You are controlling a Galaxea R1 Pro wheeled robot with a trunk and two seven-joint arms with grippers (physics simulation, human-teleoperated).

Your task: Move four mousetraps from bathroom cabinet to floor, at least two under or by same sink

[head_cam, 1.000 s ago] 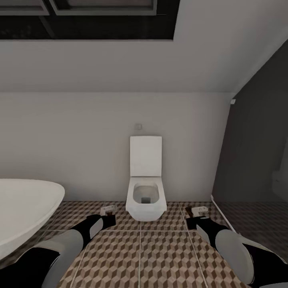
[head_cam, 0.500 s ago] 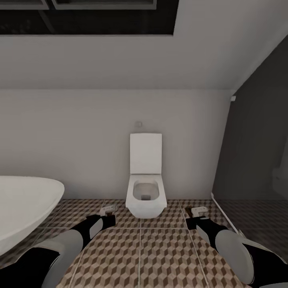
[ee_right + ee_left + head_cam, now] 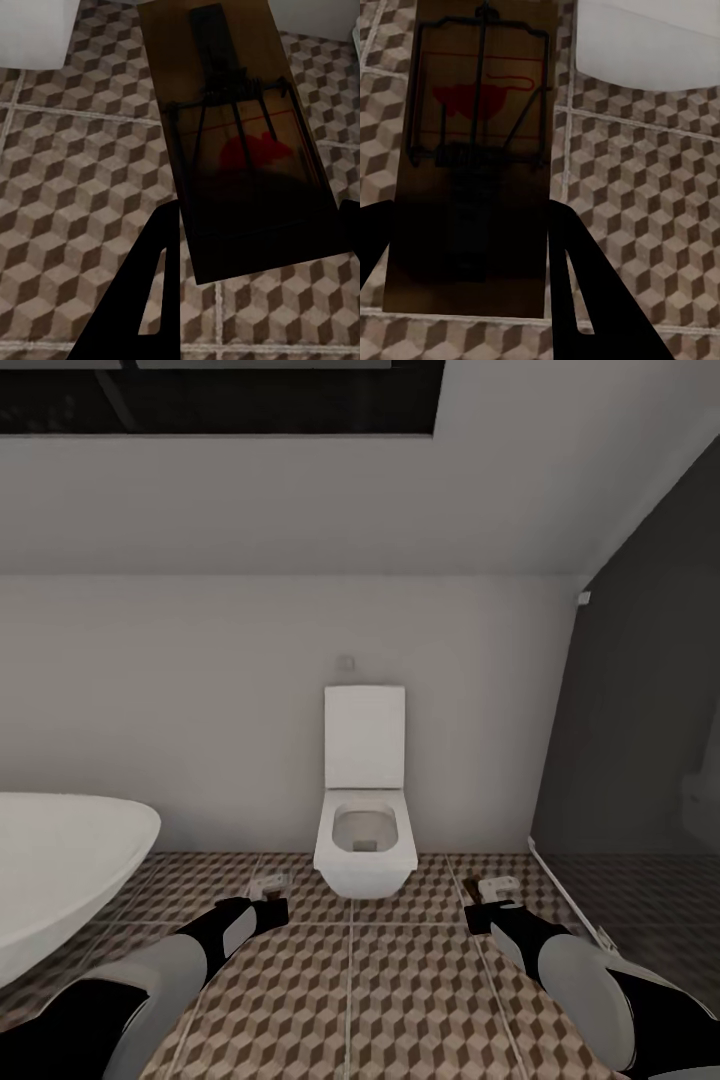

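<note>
I had a mousetrap in each hand over the bathroom floor (image 3: 350, 1000), facing the toilet (image 3: 364, 850) against the back wall, with the white rim of a basin or tub (image 3: 60, 870) off to my left. The left gripper (image 3: 268, 895) was clamped on one trap (image 3: 480, 150): in the left wrist view its dark fingers (image 3: 585, 300) pinched the near end of the board from both long edges, so the spring bar and the red mouse print lay out ahead, clear of the grip. The right gripper (image 3: 490, 895) held the other trap (image 3: 240, 142) the same way, its fingers (image 3: 146, 292) closed across the near end, the board slightly askew to them. From the head camera both traps looked like small dark-brown bits poking out past the wrists, hanging above the tiles and not touching them. I judged these to be light, rigid little slabs of wood, easy to carry but thin enough to twist or slide out of a two-finger pinch if bumped, and the wire parts on top seemed the delicate bit. Holding by the bare edges at one end looked right to me; I would keep away from the wire and lower each board flat so it did not tip or skid on the smooth tile. I could not tell from here whether that white rim was the sink.
</note>
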